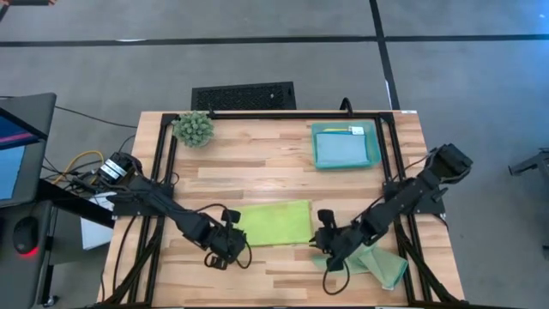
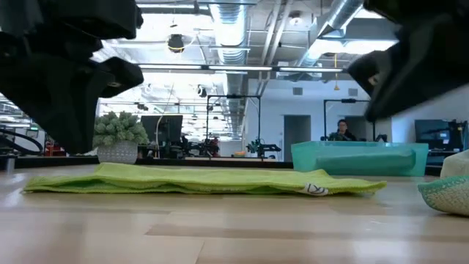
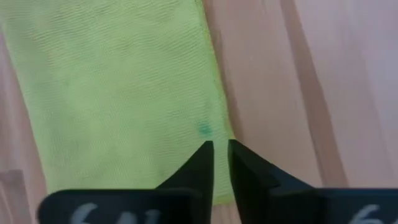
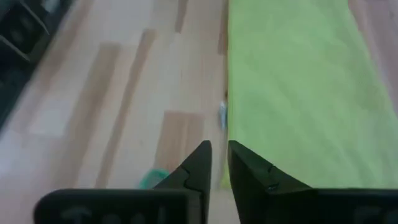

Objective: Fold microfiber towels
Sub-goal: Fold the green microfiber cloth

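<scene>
A lime green towel (image 1: 274,223) lies folded into a flat rectangle on the table's middle; it also shows in the low view (image 2: 198,180). My left gripper (image 1: 230,243) hovers just off the towel's left near corner, with its fingers shut above the towel's edge (image 3: 221,144). My right gripper (image 1: 326,236) hovers off the right near corner, slightly open, beside the edge that bears a small label (image 4: 222,115). A pale sage green towel (image 1: 377,262) lies crumpled under my right arm. A light blue towel (image 1: 341,150) lies in the teal tray, with a strip of yellow at the tray's far edge.
The teal tray (image 1: 375,142) stands at the far right. A small spiky plant (image 1: 194,129) stands at the far left corner. A black frame (image 1: 163,146) runs along the table's edges. Bare wood lies along the near edge and between the towel and the tray.
</scene>
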Robot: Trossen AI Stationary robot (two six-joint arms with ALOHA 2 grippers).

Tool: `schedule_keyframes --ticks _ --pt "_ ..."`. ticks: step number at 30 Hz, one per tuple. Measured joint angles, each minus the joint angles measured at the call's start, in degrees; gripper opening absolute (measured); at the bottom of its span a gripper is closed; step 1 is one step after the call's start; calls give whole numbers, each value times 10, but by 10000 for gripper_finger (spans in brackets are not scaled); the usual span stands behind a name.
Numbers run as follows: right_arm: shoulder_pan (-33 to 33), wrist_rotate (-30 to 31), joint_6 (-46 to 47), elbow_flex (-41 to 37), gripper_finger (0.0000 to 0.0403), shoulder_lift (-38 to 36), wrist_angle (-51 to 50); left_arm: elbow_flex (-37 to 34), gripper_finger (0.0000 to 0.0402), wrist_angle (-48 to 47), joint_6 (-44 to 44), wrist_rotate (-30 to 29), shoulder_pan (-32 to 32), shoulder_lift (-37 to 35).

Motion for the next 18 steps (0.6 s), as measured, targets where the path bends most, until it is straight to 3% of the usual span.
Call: schedule_keyframes --ticks 11,18 --pt "1 9 -51 23 196 89 8 0 104 -35 -31 -35 -6 0" --pt "-7 9 -51 26 209 122 6 -12 103 -28 -41 -36 -6 0"
